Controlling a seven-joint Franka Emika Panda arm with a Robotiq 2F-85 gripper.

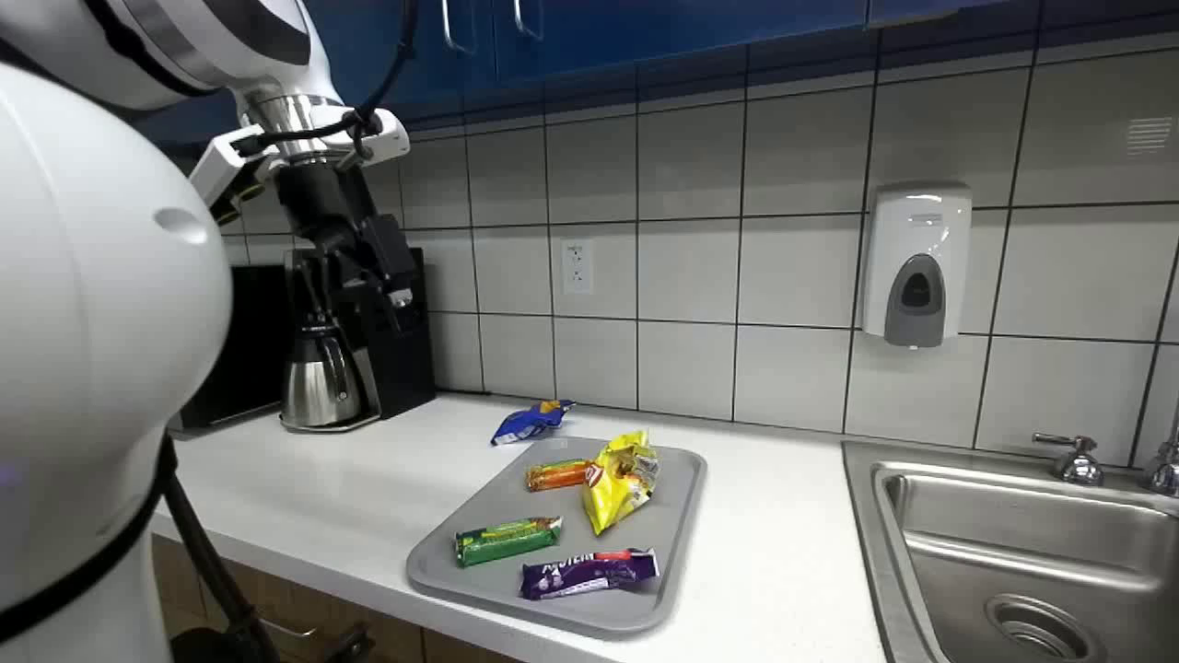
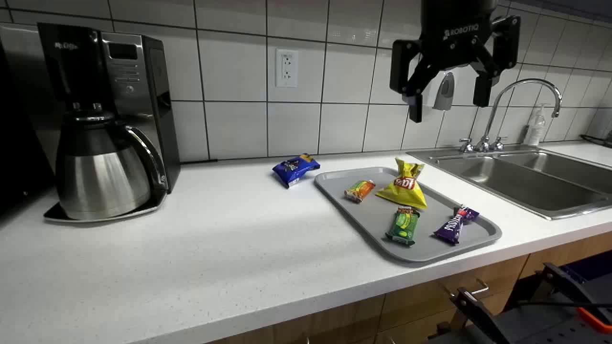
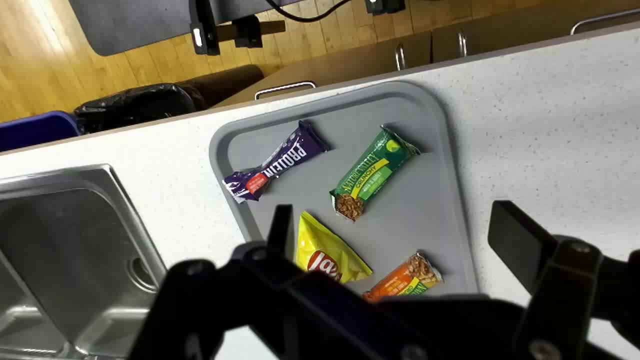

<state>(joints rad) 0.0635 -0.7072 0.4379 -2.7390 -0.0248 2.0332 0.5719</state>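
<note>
Coffee maker (image 2: 126,81), black and silver, steel carafe (image 2: 103,177) in place; white wall outlet (image 2: 287,68); soap dispenser (image 1: 921,221), white and grey, on tiled wall (image 1: 686,267); double-basin steel sink (image 2: 530,186), arched faucet (image 2: 530,80), pump bottle (image 2: 535,129) near it; blue cabinets (image 1: 645,26) overhead.

The arm (image 1: 101,276) is bent, the wrist (image 1: 293,118) held high; the gripper (image 2: 448,104) is pointed downward at a slight tilt, its fingers (image 3: 520,245) spread wide apart.

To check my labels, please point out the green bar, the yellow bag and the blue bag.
Green bar (image 3: 373,173), in the wrist view: wrapper's middle.
Yellow bag (image 2: 405,184), in an exterior view: its red logo.
Blue bag (image 2: 295,169), in an exterior view: its middle.
</note>
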